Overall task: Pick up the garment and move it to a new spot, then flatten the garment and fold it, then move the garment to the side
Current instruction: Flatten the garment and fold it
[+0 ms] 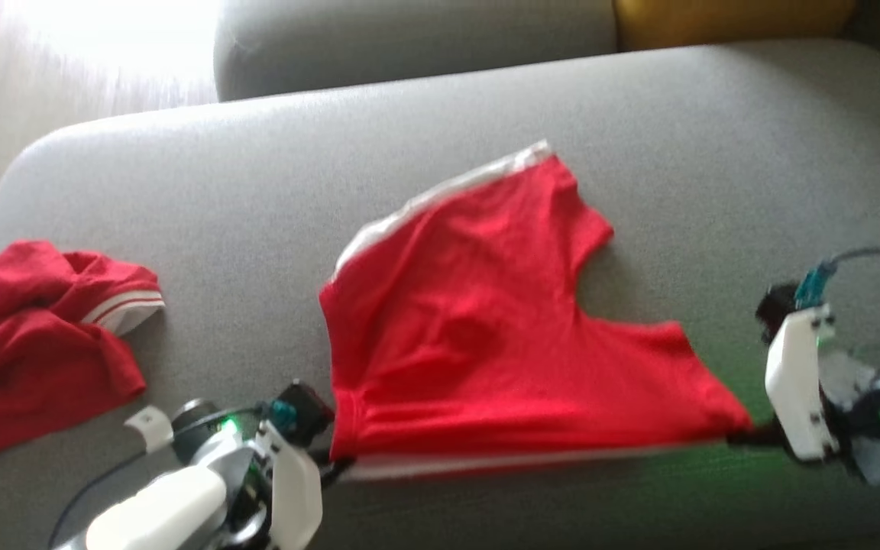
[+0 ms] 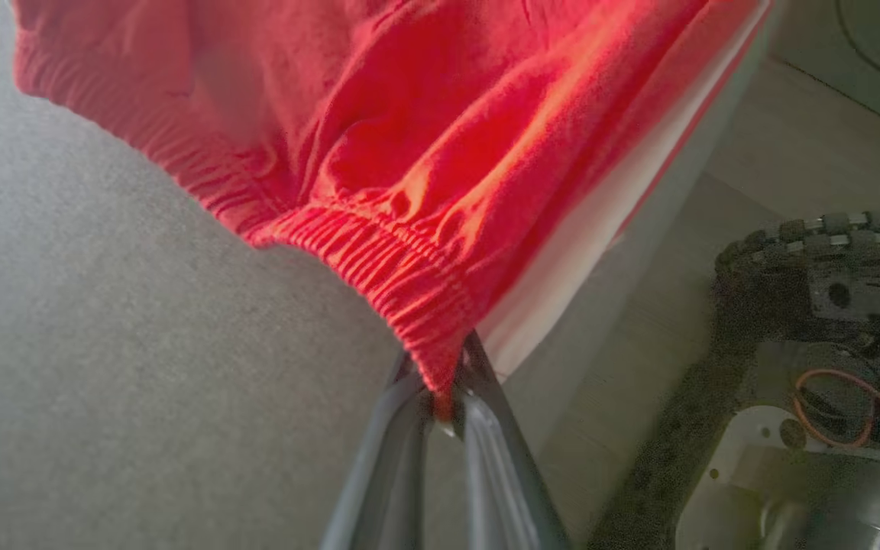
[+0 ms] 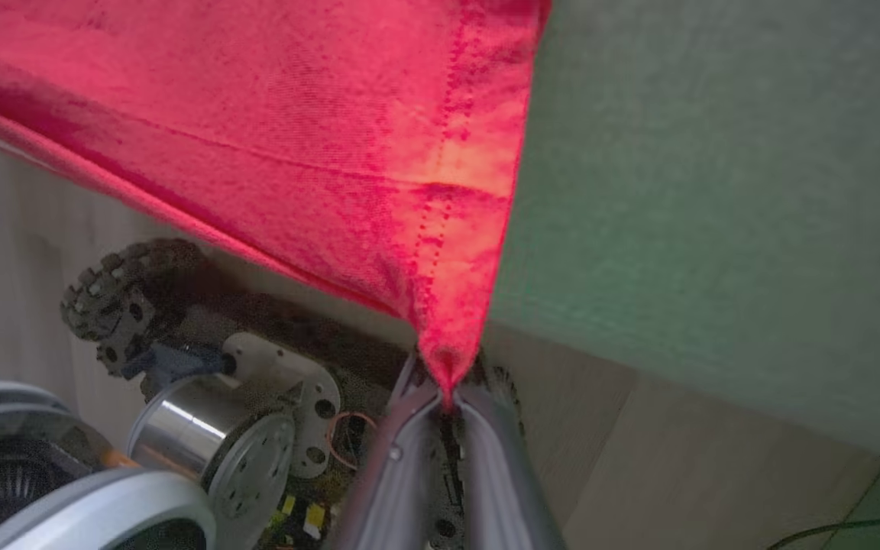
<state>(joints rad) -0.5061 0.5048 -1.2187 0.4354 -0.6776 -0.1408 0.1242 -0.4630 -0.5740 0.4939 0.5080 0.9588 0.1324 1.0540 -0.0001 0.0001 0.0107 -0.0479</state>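
Pinched red, white-striped cloth shorts at lower corners with left gripper and right gripper, mid-frame on grey fabric sofa. Probably mid-flattening; not yet folded or set aside.

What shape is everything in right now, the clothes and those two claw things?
Red shorts: spread mostly flat on the grey cushion, near edge pulled taut between both grippers, not yet folded.
Left gripper: shut on the elastic waistband corner.
Right gripper: shut on the leg hem corner.
Second red garment: crumpled in a heap at the left, no gripper on it.
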